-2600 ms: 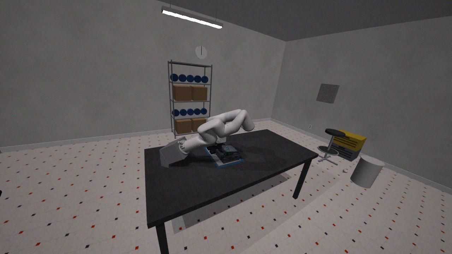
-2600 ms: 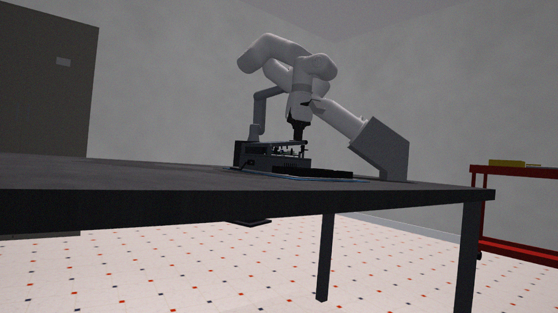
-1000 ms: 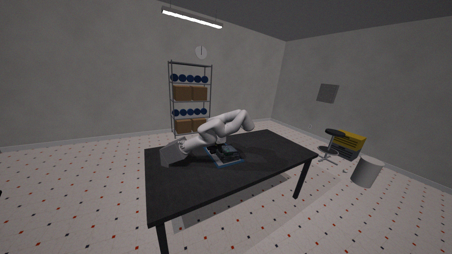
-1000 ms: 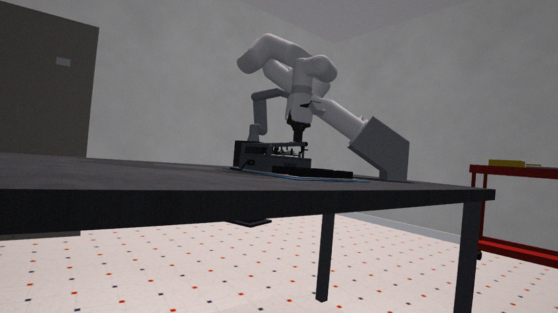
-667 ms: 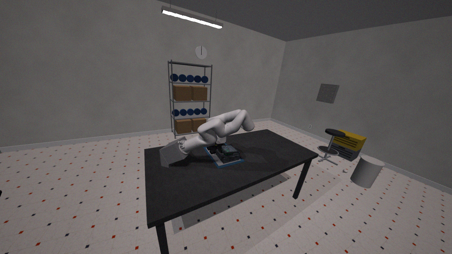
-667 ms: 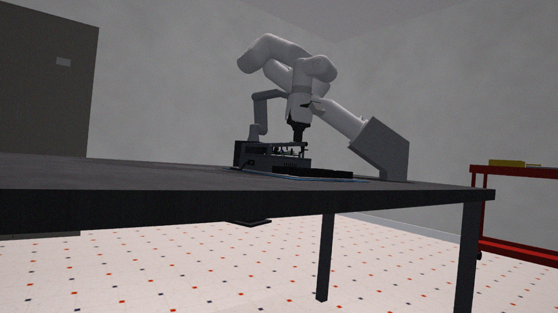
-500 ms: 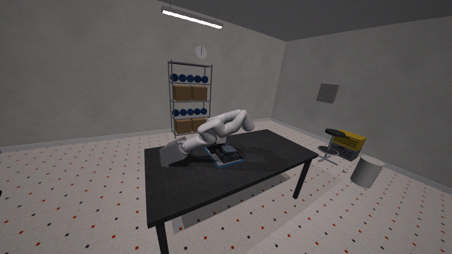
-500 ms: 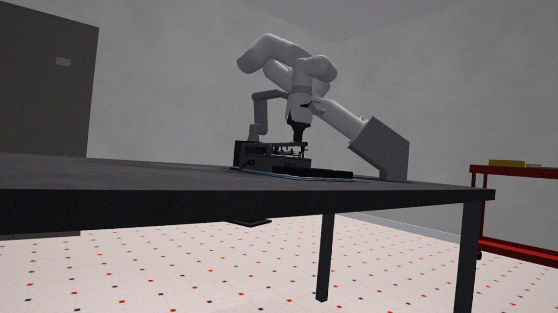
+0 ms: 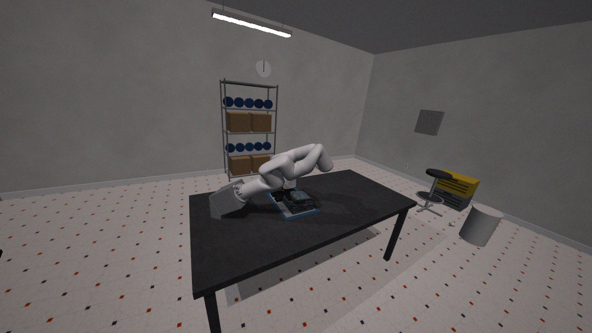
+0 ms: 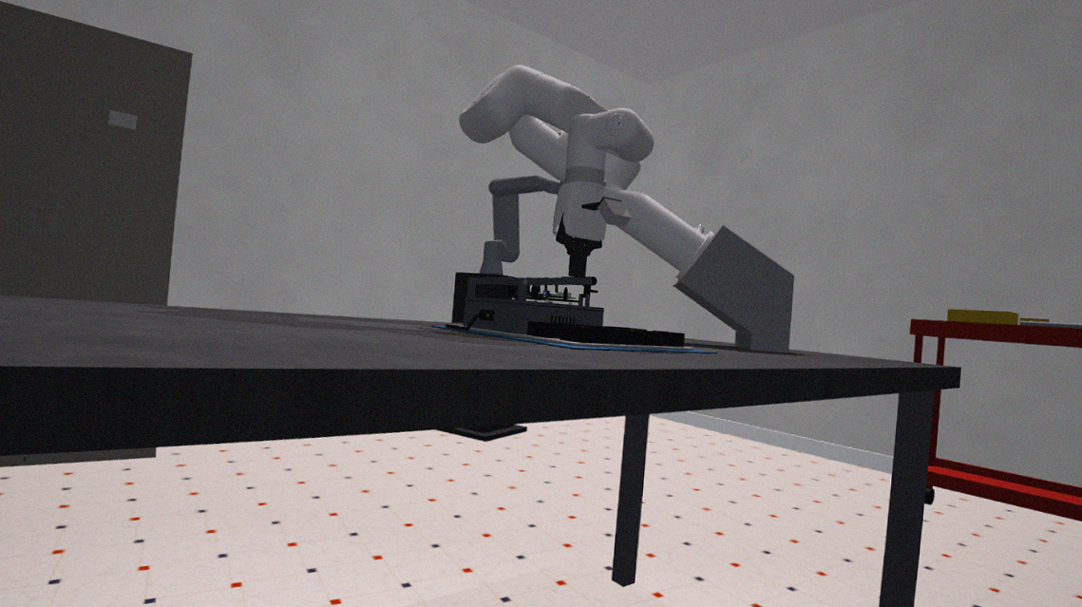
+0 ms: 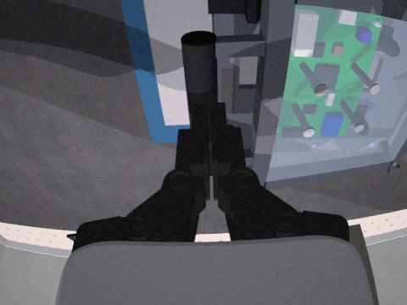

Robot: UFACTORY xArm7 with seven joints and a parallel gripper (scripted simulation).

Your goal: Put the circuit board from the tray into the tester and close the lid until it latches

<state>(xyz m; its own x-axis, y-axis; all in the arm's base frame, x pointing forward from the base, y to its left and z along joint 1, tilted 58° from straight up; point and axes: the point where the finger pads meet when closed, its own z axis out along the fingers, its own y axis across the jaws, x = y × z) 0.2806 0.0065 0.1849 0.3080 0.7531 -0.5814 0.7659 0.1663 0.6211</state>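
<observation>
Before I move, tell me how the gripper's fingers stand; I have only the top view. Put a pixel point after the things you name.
Observer: The gripper point(image 10: 576, 273) point(image 11: 209, 124) is shut, its fingers together with nothing between them.

Operator: Give me the lid's height.

Observer: The exterior view shows the lid point(image 9: 307, 194) point(image 10: 555, 280) point(image 11: 390, 106) sloping up slightly toward its handle point(image 10: 591, 280) point(image 11: 199, 63), with an open gap beneath it.

Operator: Now the board. Report its layout.

Observer: In the wrist view, a large white block point(image 11: 306, 34) stands near one end of the green board point(image 9: 298, 196) point(image 10: 560, 296) point(image 11: 290, 102). I can't make out the pins.
</observation>
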